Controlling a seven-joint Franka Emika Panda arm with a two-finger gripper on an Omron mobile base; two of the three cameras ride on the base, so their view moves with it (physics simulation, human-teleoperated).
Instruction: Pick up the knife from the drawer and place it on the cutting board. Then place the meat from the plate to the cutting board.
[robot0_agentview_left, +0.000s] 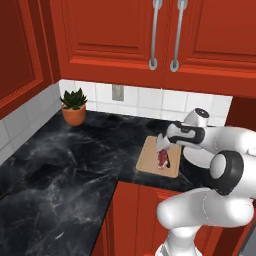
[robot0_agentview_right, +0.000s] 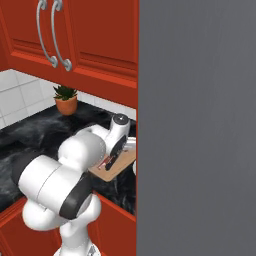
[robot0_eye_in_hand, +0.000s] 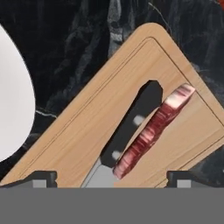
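- Nearest us in the hand view, our gripper (robot0_eye_in_hand: 112, 178) hangs with its fingers (robot0_eye_in_hand: 37, 178) spread wide and holding nothing.
- Between the two fingers lie the knife (robot0_eye_in_hand: 131, 127) and the meat (robot0_eye_in_hand: 153, 131), side by side and touching, the meat on edge against the black handle.
- Both rest on the cutting board (robot0_eye_in_hand: 87, 127), toward its near edge.
- Beside the board's long left edge, the plate (robot0_eye_in_hand: 13, 118) sits on the black counter (robot0_eye_in_hand: 78, 43).
- Far back in the left base view, a potted plant (robot0_agentview_left: 74, 106) stands by the counter's rear edge.

The arm reaches from 5 o'clock toward centre in the left base view; gripper (robot0_eye_in_hand: 112, 177) points down, jaws spread wide, holding nothing.
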